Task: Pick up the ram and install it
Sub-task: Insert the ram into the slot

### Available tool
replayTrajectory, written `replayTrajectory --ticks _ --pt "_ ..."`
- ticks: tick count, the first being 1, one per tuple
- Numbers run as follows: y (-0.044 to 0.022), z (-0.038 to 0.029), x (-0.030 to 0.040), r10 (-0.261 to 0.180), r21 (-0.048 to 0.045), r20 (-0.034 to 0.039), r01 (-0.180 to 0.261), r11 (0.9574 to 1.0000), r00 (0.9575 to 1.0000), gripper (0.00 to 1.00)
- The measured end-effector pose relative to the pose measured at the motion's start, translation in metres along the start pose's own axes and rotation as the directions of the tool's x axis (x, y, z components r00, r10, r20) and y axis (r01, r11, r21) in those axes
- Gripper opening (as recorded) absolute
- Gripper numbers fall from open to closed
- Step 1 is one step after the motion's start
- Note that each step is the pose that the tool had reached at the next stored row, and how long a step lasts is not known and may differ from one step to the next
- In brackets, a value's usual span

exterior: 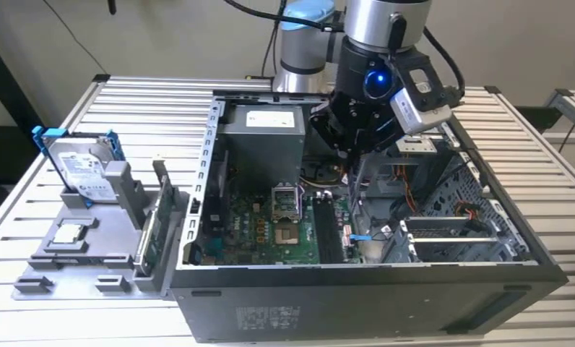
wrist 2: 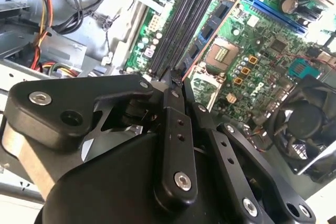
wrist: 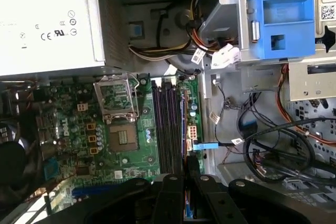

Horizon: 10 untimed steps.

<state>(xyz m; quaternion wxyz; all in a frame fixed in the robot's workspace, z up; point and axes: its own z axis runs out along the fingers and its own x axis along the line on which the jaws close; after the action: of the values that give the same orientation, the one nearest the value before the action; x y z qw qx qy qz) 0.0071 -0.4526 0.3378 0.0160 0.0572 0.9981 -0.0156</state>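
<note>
My gripper [exterior: 355, 160] hangs inside the open computer case [exterior: 365, 289], over the motherboard [exterior: 268, 231]. Its fingers stand close together and pinch a thin, dark strip, the ram [exterior: 352, 196], which hangs edge-on below them. The ram's lower end is well above the black memory slots [exterior: 326, 225], beside a blue clip. In both wrist views the gripper [wrist 2: 177, 80] [wrist: 188, 169] points at the row of long black memory slots [wrist 2: 184, 24] [wrist: 168, 124], and much of the ram shows beyond the fingertips.
A grey power supply [exterior: 261, 141] fills the case's back corner. Loose cables [wrist: 273, 140] and a drive cage [exterior: 451, 224] lie on the exterior view's right of the slots. Outside the case, a grey rack [exterior: 85, 246] holds a hard drive [exterior: 80, 170] and a green card [exterior: 162, 217].
</note>
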Motion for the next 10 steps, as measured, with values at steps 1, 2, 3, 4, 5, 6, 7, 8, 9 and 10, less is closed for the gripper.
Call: replayTrajectory --ticks 1,2,3,4,5,6,7,8,9,10 --pt "0.0001 0.0016 0.0001 0.0 0.0002 -0.0003 0.0 1.0 1.0 0.14" --pt "0.0001 0.0032 0.0001 0.0 0.0004 -0.0004 0.0 1.0 1.0 0.14" --pt "0.0002 0.0045 0.0002 0.0 0.0005 -0.0004 0.0 1.0 1.0 0.14" --pt "0.0002 0.0061 0.0003 0.0 0.0007 -0.0005 0.0 1.0 1.0 0.14" --pt "0.0003 0.0078 0.0008 0.0 0.0014 -0.0004 0.0 1.0 1.0 0.14" --pt "0.0004 0.0096 0.0014 0.0 0.0022 -0.0003 0.0 1.0 1.0 0.14" --pt "0.0005 0.0107 0.0017 0.0 0.0023 -0.0003 0.0 1.0 1.0 0.14" --pt "0.0004 0.0113 0.0017 0.0 0.0024 -0.0002 0.0 1.0 1.0 0.14" --pt "0.0004 0.0123 0.0018 -0.001 0.0024 -0.0002 0.001 1.0 1.0 0.14" --pt "0.0004 0.0139 0.0018 -0.001 0.0031 0.0 0.001 1.0 1.0 0.14"
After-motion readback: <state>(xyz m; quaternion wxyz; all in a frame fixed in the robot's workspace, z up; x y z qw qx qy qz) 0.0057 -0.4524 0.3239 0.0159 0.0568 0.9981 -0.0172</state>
